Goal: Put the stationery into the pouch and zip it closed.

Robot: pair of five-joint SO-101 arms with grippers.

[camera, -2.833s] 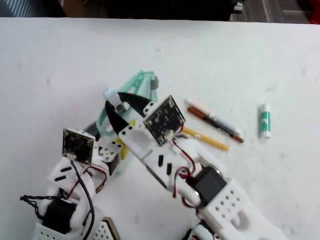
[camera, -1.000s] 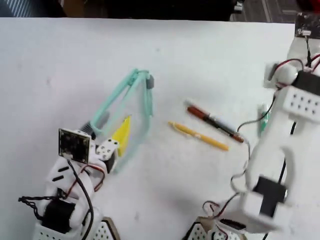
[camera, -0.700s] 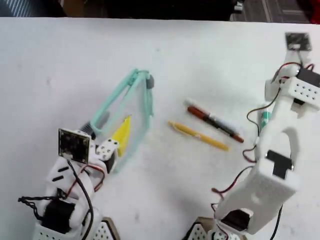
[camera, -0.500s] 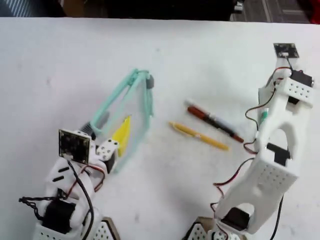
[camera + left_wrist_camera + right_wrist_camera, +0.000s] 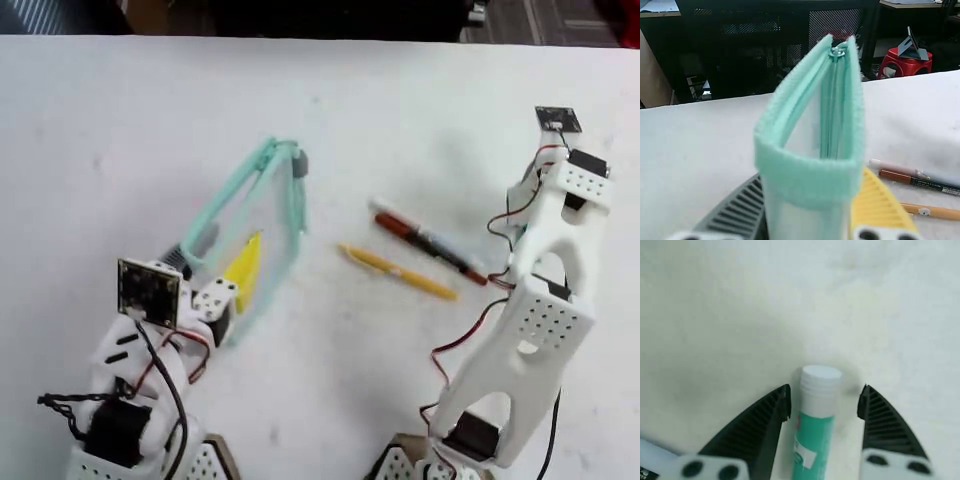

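The mint-green pouch (image 5: 250,215) lies open on the white table, and my left gripper (image 5: 222,292) is shut on its near end. In the left wrist view the pouch (image 5: 810,150) stands between a grey finger (image 5: 735,215) and a yellow finger (image 5: 877,205), with its zipper pull (image 5: 838,50) at the far end. My right gripper (image 5: 825,390) is open and straddles a green glue stick (image 5: 816,415) with a white cap, one black finger on each side. The right arm (image 5: 545,260) covers that spot at the table's right. A brown pen (image 5: 430,245) and a yellow pen (image 5: 400,272) lie between the arms.
The brown pen (image 5: 915,179) and the yellow pen (image 5: 932,212) lie just right of the pouch in the left wrist view. Bare white table (image 5: 400,110) stretches behind the pouch. Beyond the table's far edge, dark furniture and a red stool (image 5: 905,60) stand.
The right arm has left the pouch mouth, swung to the far right and come down over the glue stick. The left arm and pouch have not moved.
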